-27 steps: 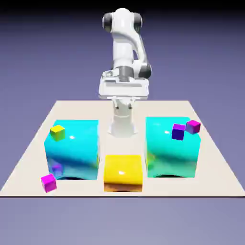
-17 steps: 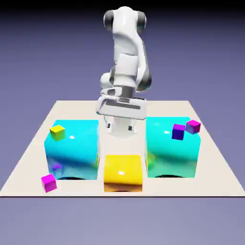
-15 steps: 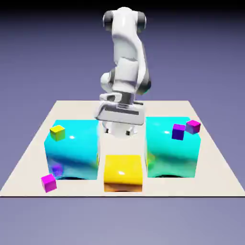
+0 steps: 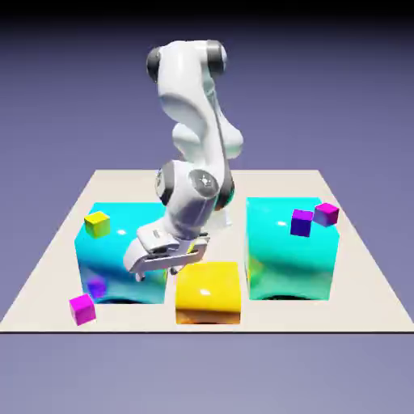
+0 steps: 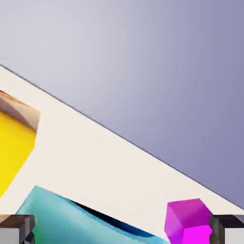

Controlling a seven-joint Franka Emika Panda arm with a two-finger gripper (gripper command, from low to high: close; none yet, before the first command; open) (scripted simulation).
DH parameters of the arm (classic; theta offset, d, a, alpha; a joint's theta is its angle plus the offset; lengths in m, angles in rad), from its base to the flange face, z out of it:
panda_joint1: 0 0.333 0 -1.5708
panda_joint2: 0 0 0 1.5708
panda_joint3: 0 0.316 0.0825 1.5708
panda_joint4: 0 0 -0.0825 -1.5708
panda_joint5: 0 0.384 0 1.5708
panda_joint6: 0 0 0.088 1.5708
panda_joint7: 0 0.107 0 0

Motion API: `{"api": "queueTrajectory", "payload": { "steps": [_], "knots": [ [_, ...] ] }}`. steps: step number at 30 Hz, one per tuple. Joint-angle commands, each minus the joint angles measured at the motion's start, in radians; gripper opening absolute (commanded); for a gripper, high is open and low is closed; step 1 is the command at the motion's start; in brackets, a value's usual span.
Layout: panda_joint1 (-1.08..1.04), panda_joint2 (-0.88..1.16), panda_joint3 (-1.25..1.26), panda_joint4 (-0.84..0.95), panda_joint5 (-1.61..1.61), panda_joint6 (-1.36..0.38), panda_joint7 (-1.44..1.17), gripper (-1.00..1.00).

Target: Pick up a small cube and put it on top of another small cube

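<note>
While arm (image 4: 194, 154) bends low over counter (image 4: 48, 267), two big cyan blocks (image 4: 291, 247) flank large yellow block (image 4: 209, 293). Hand (image 4: 166, 271) hangs before left cyan block, fingers (image 5: 228, 229) spread, holding nothing. Small magenta cube (image 4: 82, 309) on counter at front left corner; small yellow cube (image 4: 97, 224) atop left cyan block.

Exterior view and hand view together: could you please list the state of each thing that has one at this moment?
Gripper: open, empty, low over the left cyan block.
Magenta small cube: on the table, not held.
Yellow small cube: on the left cyan block, nothing stacked on it.
Violet small cube: on the right cyan block.
Second pink cube: on that block's far corner.
Large yellow block: on the table, untouched.
</note>
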Motion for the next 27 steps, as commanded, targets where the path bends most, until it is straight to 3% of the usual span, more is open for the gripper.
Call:
{"api": "queueTrajectory", "payload": {
  "steps": [1, 15, 20, 21, 27],
  "knots": [
    [-0.02, 0.036, 0.017, 0.031, -0.026, -0.037, -0.009, 0.0],
    [-0.306, 0.544, 0.254, 0.462, -0.394, -0.553, -0.131, 0.0],
    [-0.368, 0.608, 0.22, 0.414, -0.462, -0.477, -0.1, 0.0],
    [-0.368, 0.608, 0.22, 0.414, -0.462, -0.477, -0.1, -1.0],
    [-0.316, 0.55, 0.317, 0.486, -0.339, -0.654, -0.083, -1.0]
  ]
}}
